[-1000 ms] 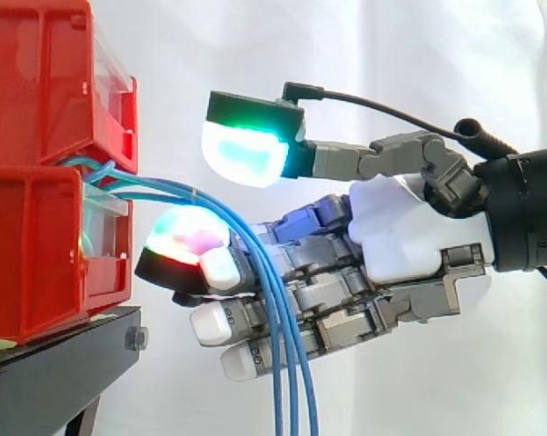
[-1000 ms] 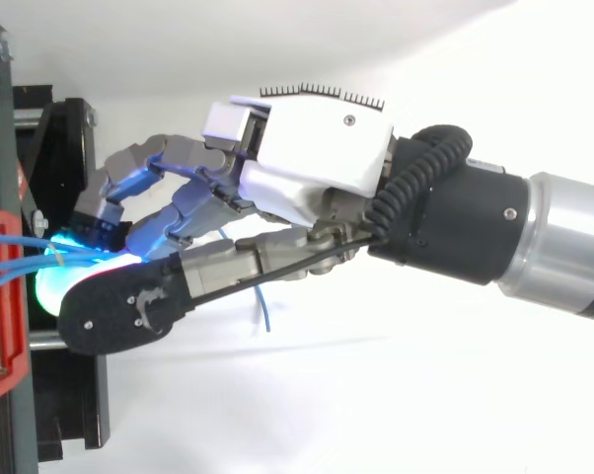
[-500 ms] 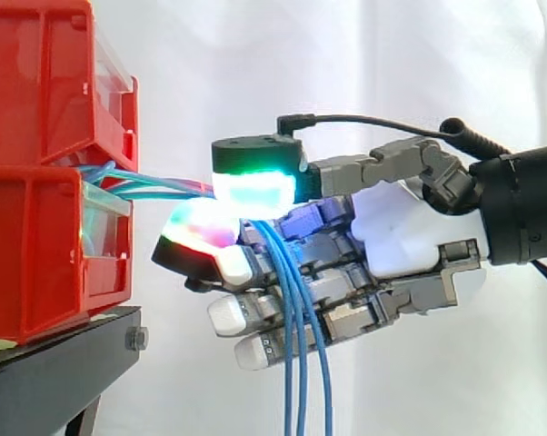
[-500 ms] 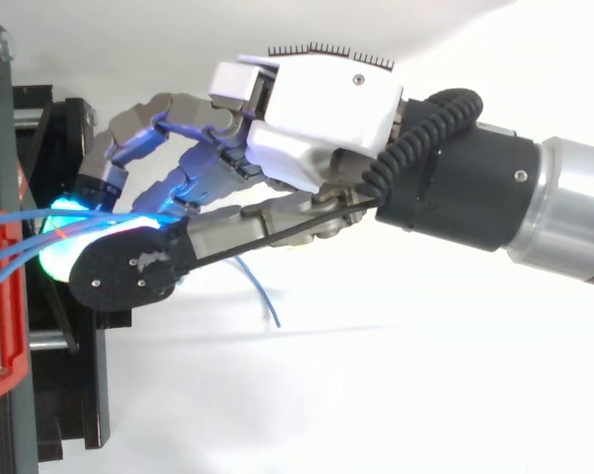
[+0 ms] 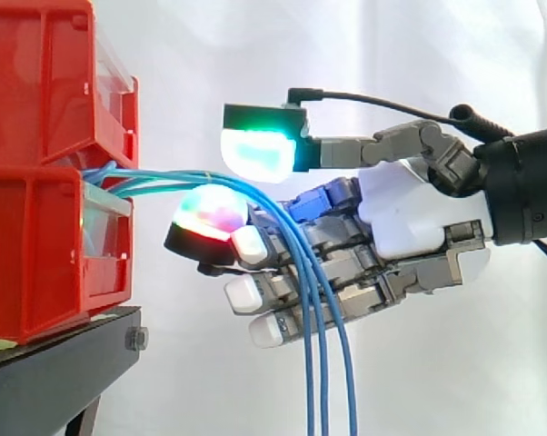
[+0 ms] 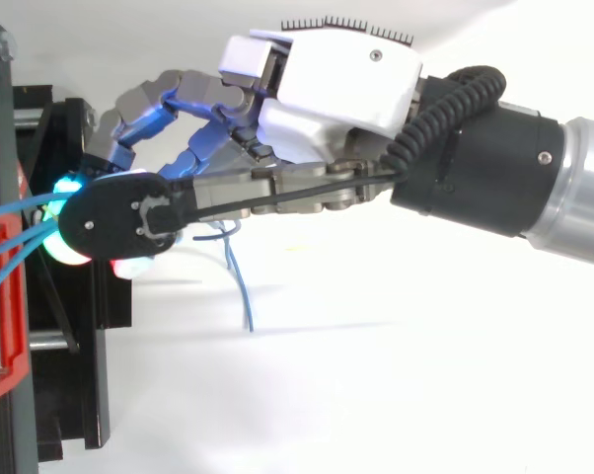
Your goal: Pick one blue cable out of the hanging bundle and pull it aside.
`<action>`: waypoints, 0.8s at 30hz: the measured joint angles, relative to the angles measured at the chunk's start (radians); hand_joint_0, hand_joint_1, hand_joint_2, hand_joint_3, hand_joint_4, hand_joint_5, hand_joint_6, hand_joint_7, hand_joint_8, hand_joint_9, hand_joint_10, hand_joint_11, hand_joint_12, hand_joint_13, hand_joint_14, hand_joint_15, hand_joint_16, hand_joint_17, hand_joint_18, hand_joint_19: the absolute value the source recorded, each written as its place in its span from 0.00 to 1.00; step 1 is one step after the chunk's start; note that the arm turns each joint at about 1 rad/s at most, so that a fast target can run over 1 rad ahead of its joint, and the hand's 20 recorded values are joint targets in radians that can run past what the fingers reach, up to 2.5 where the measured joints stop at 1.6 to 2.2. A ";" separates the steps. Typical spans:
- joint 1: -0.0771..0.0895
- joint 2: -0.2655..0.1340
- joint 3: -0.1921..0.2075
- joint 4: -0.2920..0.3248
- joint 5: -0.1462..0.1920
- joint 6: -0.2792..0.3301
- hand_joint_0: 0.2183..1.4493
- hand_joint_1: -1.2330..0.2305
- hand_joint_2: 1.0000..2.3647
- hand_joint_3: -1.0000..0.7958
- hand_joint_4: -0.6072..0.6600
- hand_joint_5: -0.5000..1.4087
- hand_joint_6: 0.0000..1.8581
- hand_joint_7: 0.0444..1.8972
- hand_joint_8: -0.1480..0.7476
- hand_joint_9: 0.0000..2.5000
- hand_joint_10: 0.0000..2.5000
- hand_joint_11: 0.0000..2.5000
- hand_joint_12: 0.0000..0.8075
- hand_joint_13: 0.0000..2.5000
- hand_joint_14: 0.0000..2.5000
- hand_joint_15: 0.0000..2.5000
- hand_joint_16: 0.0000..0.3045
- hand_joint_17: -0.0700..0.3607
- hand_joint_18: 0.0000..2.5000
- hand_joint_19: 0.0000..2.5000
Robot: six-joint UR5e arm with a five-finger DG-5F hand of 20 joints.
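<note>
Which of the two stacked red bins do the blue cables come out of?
The lower red bin: the blue cables emerge over its clear front panel, just below the upper red bin.

Bundle of thin blue cables came out of the gap between the stacked red bins and ran close together, roughly level, toward the right. They bent over the robot hand and hung straight down in front of it, fanned into separate strands, with the lower ends cut off by the frame edge. From above, one strand dangled loose, slightly curved, beneath the robot hand.
</note>
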 measured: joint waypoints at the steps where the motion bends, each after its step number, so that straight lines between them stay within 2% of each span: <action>1: 0.000 0.000 0.000 -0.001 0.000 0.000 0.32 0.40 0.01 0.49 0.55 0.19 0.52 0.34 0.53 0.41 0.01 0.23 0.44 0.36 0.01 0.16 0.14 0.38 0.25 0.11; 4: -0.002 0.003 0.000 -0.001 0.000 0.000 0.33 0.35 0.01 0.52 0.50 0.19 0.52 0.34 0.53 0.41 0.01 0.24 0.45 0.36 0.01 0.16 0.15 0.40 0.26 0.11; 9: -0.004 0.005 0.000 -0.002 0.000 0.000 0.36 0.30 0.01 0.52 0.44 0.18 0.52 0.37 0.50 0.39 0.01 0.24 0.42 0.35 0.01 0.17 0.14 0.38 0.25 0.13; 11: -0.005 0.006 0.000 -0.003 0.000 0.000 0.40 0.28 0.01 0.50 0.38 0.18 0.52 0.42 0.47 0.38 0.01 0.25 0.39 0.33 0.01 0.17 0.13 0.36 0.24 0.13; 13: -0.006 0.006 0.000 -0.004 0.000 0.000 0.43 0.26 0.01 0.47 0.36 0.18 0.52 0.47 0.46 0.38 0.01 0.25 0.39 0.33 0.01 0.17 0.13 0.36 0.24 0.13; 16: -0.006 0.006 0.000 -0.009 0.000 0.000 0.46 0.25 0.01 0.41 0.33 0.18 0.53 0.47 0.46 0.39 0.01 0.25 0.38 0.33 0.01 0.17 0.12 0.36 0.24 0.13; 20: -0.006 0.007 0.000 -0.024 0.000 0.000 0.49 0.23 0.00 0.29 0.35 0.18 0.53 0.46 0.45 0.39 0.01 0.25 0.38 0.33 0.01 0.17 0.12 0.35 0.25 0.12; 24: -0.006 0.007 0.000 -0.037 0.000 0.000 0.43 0.24 0.00 0.28 0.41 0.18 0.53 0.44 0.45 0.40 0.01 0.25 0.38 0.34 0.01 0.16 0.12 0.35 0.26 0.11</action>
